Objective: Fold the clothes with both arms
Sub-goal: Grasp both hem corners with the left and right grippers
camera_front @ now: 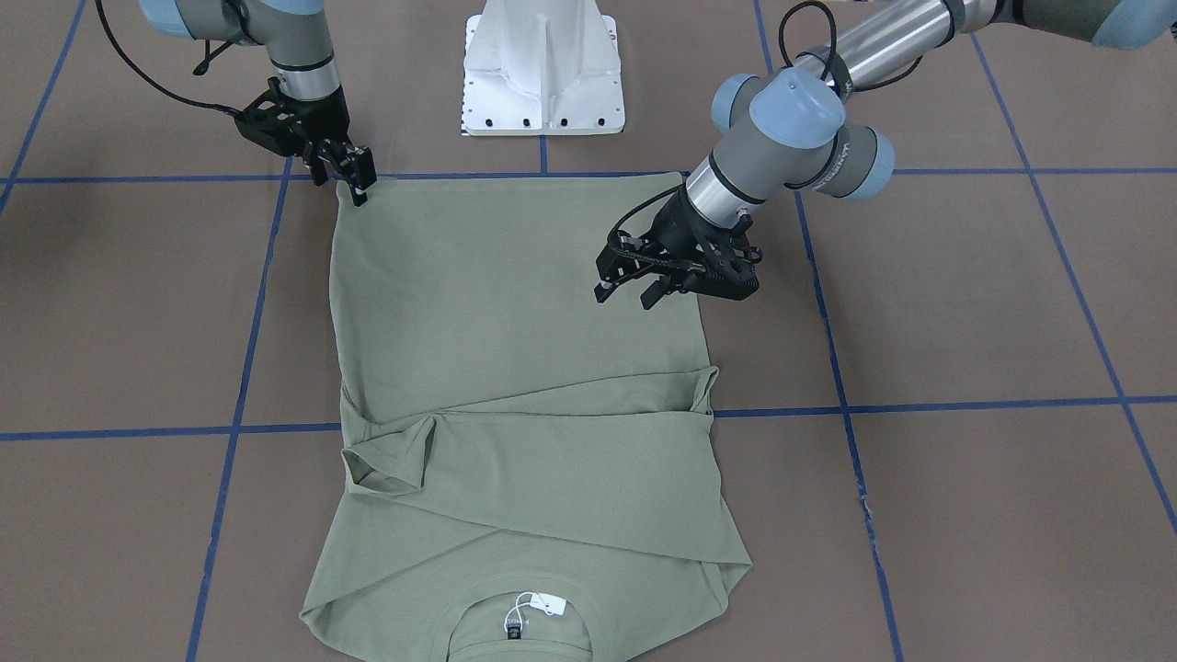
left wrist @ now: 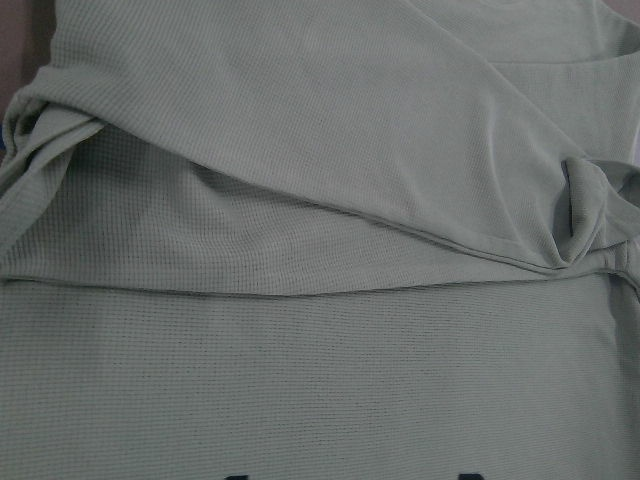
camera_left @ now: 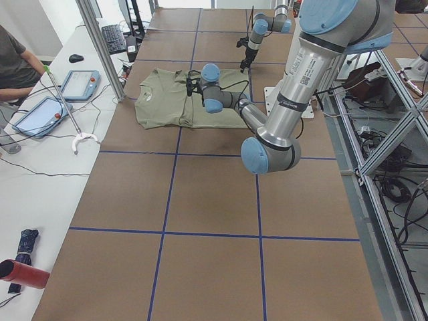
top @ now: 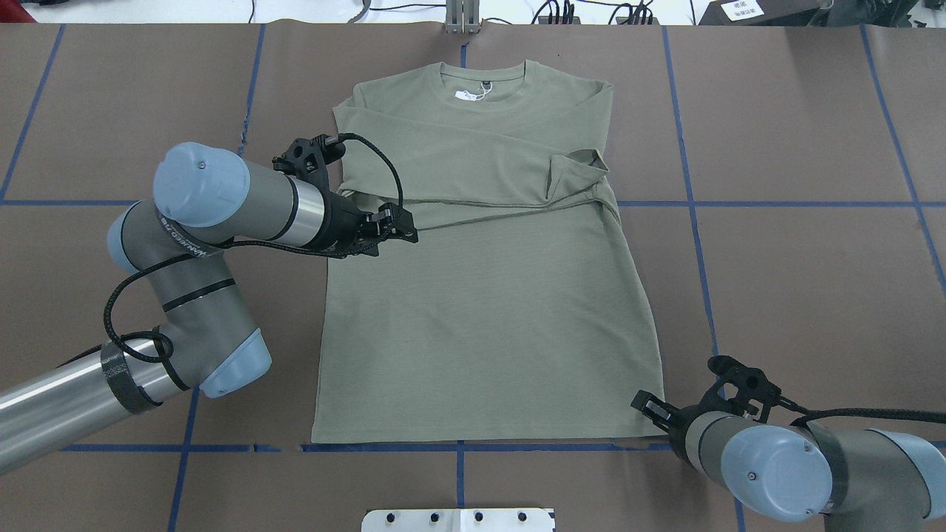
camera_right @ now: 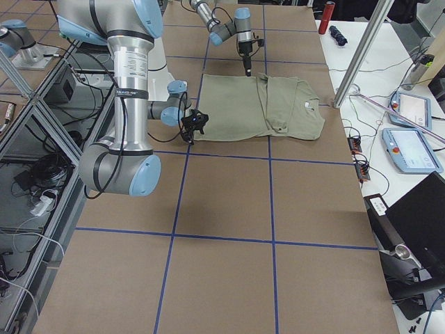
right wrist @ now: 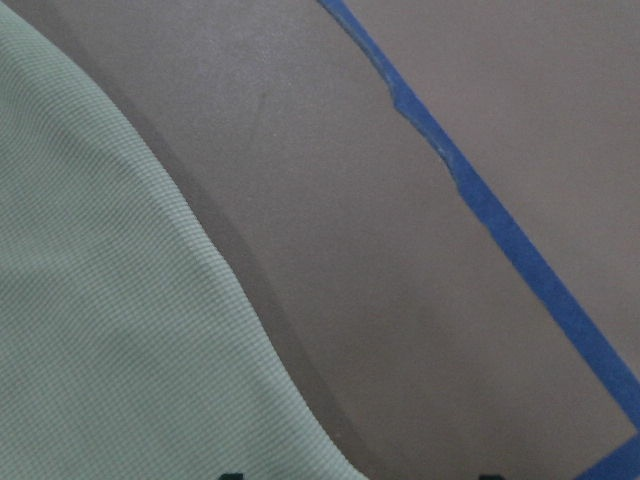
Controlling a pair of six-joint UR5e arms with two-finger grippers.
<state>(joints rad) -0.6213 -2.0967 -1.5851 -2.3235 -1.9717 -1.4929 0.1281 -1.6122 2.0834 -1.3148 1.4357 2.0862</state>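
We are sitting partway through the job. The shirt [top: 488, 295] is lying flat on the counter [top: 776, 258], and both sleeves [top: 473, 170] are already crossed over the chest, so the body folds are still waiting. Our left tool [camera_front: 625, 296] is hovering released over the shirt's side edge. Our right tool [camera_front: 342, 184] is poised with its fingers spread at the hem corner, gripping nothing yet.

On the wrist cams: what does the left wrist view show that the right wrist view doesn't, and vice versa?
Left wrist only: two sleeves folded across the shirt, one overlapping the other, with fabric nearly filling the frame. Right wrist only: the shirt's curved edge against bare table, crossed by a strip of blue tape. Both: the same green knit fabric.
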